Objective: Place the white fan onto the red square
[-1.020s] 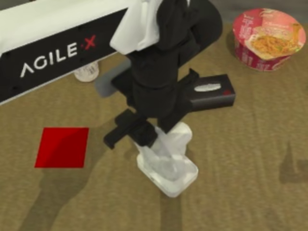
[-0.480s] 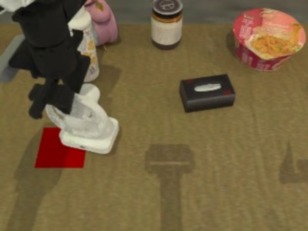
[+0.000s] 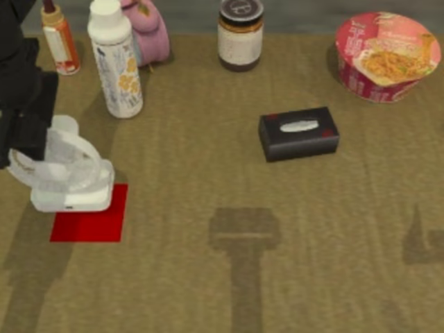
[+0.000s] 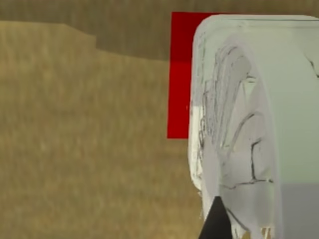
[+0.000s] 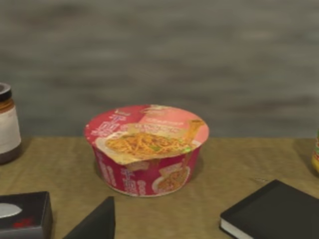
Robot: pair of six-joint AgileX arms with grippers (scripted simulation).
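Top view first: we have the small all-white desk fan with its round translucent grille (image 3: 66, 166) at the left of the frame, held by our left gripper (image 3: 28, 135), whose dark fingers pinch the fan from its upper-left side. The fan's rounded rectangular base overlaps the upper-left part of the flat bright red square patch (image 3: 97, 222), and it spills past the patch's top and left edges. So the patch lies down and to the right of the fan's base, and that offset is what the next move turns on, we judge. The base's long axis runs roughly left to right across the frame.

From the left wrist view, the white fan (image 4: 249, 114) fills the right half, with a strip of the red square (image 4: 179, 74) showing beside it and one dark fingertip poking in at the lower edge. We can't tell whether the base is touching the table or hanging above it.

Our right gripper is out of the top view, parked; whether its fingers are spread we cannot tell.
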